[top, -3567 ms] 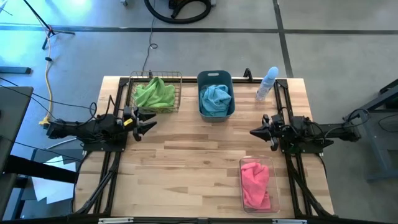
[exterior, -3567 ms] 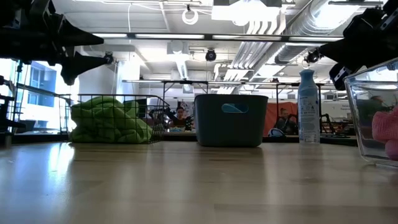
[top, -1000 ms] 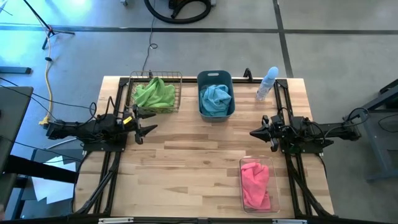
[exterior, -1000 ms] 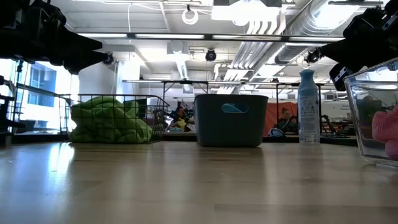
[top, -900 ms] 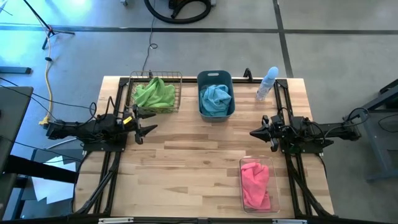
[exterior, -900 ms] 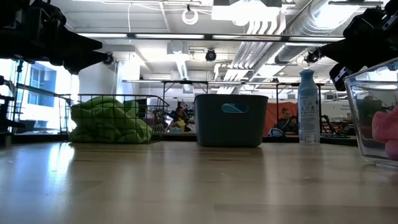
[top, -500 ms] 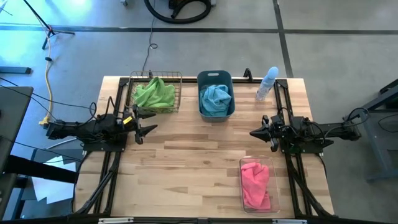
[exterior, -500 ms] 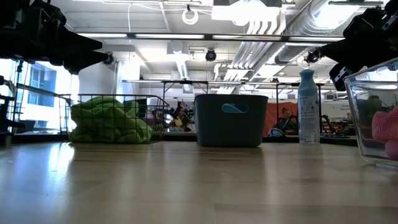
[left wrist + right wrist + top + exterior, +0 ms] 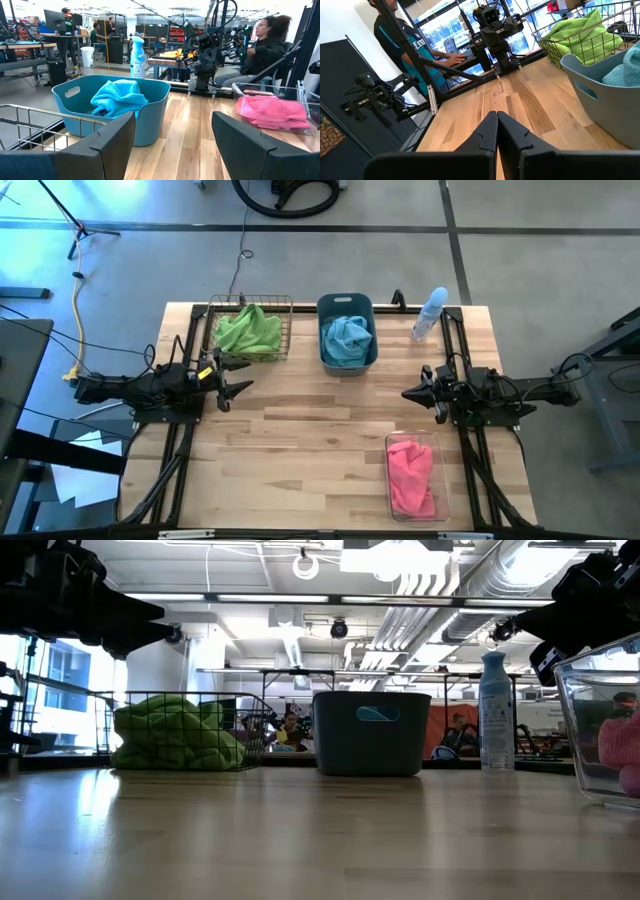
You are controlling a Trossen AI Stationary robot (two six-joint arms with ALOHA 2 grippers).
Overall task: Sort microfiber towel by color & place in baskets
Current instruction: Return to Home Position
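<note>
A lime green towel [image 9: 248, 330] lies bunched in the wire mesh basket [image 9: 287, 330] at the far left. A light blue towel [image 9: 347, 338] fills the slate-blue tub [image 9: 345, 301] at the far middle. A pink towel [image 9: 410, 470] lies in the clear bin [image 9: 441, 480] near the front right. My left gripper [image 9: 243, 378] hangs level over the table's left side, open and holding nothing [image 9: 172, 120]. My right gripper [image 9: 405, 393] hangs level over the right side, shut on nothing [image 9: 496, 116]. The two point at each other across the table.
A pale blue spray bottle [image 9: 430, 313] stands at the far right corner, beside the tub. Black frame rails [image 9: 170, 450] run along the table's left and right sides. A person [image 9: 262, 42] sits beyond the table's right side, and another [image 9: 407, 35] stands beyond its left side.
</note>
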